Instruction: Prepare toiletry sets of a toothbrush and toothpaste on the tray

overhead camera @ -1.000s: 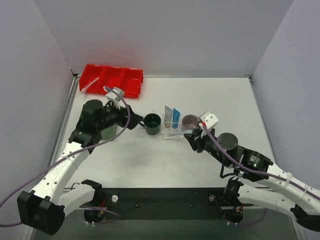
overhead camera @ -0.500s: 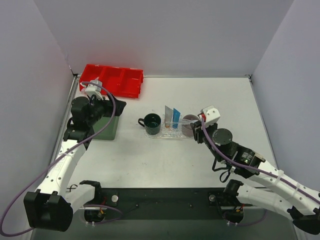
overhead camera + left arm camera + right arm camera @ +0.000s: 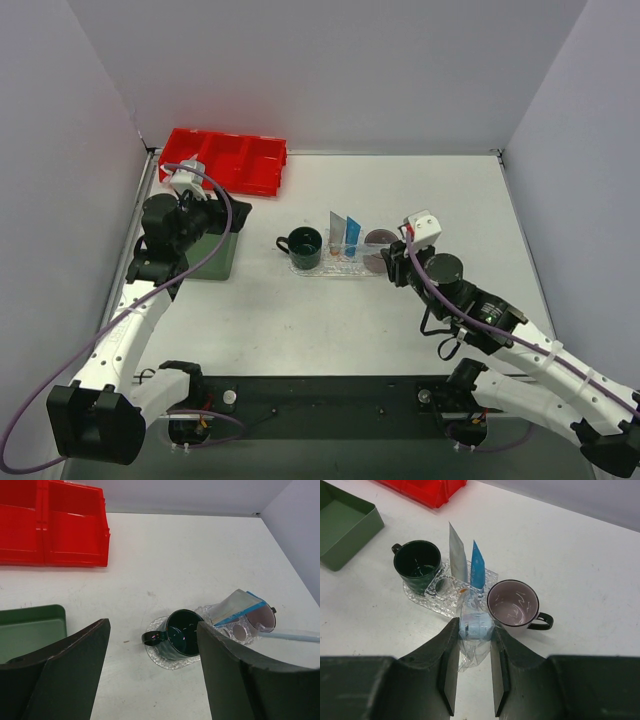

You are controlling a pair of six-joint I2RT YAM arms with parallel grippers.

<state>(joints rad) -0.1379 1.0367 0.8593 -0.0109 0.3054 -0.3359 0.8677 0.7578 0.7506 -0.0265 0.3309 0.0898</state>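
The clear bumpy tray [image 3: 427, 597] lies mid-table. Two toothpaste tubes stand upright in it, one white-grey [image 3: 457, 555] and one blue [image 3: 478, 565]. My right gripper [image 3: 475, 626] is shut on a pale blue toothbrush [image 3: 476, 615] in a clear wrapper, seen end-on just in front of the tray's near edge. The left wrist view shows that toothbrush [image 3: 295, 636] as a pale stick running off to the right. My left gripper [image 3: 152, 625] hangs open and empty, well left of the tray [image 3: 335, 268], above the green square tray [image 3: 212, 255].
A dark green mug [image 3: 417, 560] stands on the clear tray's left end and a pinkish mug [image 3: 513, 602] at its right end, beside my right fingers. A red compartment bin [image 3: 224, 160] sits at the back left.
My left arm has drawn back to the left, away from the green mug, and now holds still over the green square tray. The right gripper has kept its grip and shifted only slightly.
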